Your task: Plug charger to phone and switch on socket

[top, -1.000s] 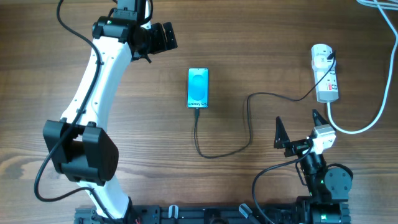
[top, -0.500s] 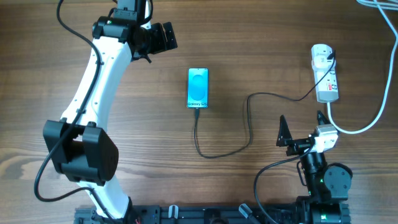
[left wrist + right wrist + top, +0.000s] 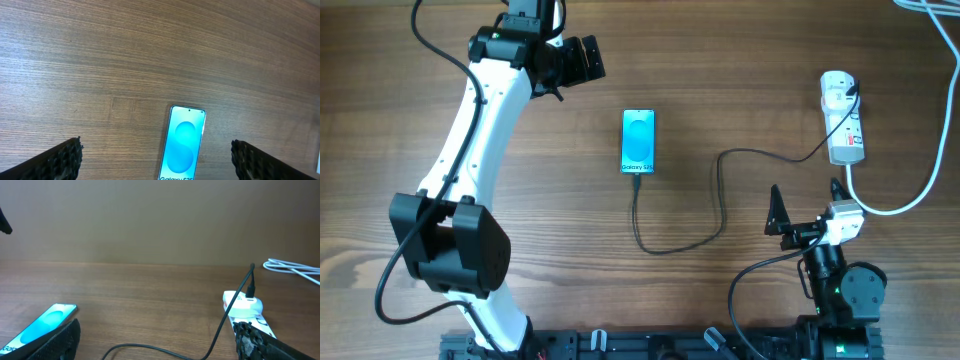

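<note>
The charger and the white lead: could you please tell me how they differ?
The charger is thin and black; the white lead is thicker and white. The charger runs from the far part of the socket across to the phone; the white lead leaves the socket's near end, loops right and runs off at the overhead view's top right. Both join the socket and lie slack on the table.

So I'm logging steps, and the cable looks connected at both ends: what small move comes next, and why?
Probably move the right claw toward the socket to switch it on. The charger seems to run from the phone into the socket already, and the open right claw sits nearest it, with nothing held.
</note>
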Robot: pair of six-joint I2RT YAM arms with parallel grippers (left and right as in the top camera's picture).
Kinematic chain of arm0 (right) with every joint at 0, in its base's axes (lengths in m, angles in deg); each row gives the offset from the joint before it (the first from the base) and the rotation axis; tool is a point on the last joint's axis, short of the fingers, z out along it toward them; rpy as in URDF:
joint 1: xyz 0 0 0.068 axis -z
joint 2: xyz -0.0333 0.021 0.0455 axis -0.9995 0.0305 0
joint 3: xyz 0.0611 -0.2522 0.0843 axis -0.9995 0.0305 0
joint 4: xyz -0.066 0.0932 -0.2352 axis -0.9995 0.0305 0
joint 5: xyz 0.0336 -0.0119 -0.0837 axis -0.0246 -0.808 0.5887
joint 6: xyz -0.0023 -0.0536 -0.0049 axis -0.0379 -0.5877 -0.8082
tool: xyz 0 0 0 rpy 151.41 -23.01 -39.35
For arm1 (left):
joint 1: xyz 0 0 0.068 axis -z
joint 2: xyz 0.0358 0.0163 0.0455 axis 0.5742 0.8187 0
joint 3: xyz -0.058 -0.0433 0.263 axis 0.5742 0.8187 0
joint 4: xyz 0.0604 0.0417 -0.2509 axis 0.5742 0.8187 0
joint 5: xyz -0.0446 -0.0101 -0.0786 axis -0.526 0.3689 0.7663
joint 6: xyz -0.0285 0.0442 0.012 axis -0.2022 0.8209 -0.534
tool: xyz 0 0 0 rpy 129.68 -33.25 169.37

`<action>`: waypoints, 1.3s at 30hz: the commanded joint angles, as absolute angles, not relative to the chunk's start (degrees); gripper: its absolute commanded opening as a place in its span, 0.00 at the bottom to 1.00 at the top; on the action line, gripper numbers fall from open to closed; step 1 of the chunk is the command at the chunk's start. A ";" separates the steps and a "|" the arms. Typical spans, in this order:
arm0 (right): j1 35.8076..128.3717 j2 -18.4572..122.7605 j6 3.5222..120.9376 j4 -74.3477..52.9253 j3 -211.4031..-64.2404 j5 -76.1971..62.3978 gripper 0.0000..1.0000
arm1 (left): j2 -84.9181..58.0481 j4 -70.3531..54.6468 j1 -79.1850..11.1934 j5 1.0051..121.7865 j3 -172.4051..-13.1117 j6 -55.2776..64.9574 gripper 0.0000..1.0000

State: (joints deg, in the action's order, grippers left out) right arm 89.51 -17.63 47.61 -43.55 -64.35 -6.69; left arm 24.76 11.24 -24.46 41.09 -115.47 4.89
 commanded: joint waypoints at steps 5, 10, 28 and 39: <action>89.18 -18.41 46.84 -43.88 -64.24 -6.12 1.00 | 25.28 11.11 -24.35 40.74 -115.27 4.39 1.00; 89.18 -18.41 46.82 -43.88 -64.24 -6.12 1.00 | 25.24 11.11 -24.30 40.74 -115.27 4.39 1.00; 89.18 -18.41 46.84 -43.88 -64.24 -6.12 1.00 | -30.28 -8.37 -26.71 41.31 -60.69 13.90 1.00; 89.18 -18.41 46.84 -43.88 -64.24 -6.12 1.00 | -65.23 -18.81 -37.57 53.88 -34.53 15.63 1.00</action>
State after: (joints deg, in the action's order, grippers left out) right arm 89.51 -17.89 47.59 -43.59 -64.33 -6.67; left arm -62.71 -18.71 -36.98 51.28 -37.64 14.47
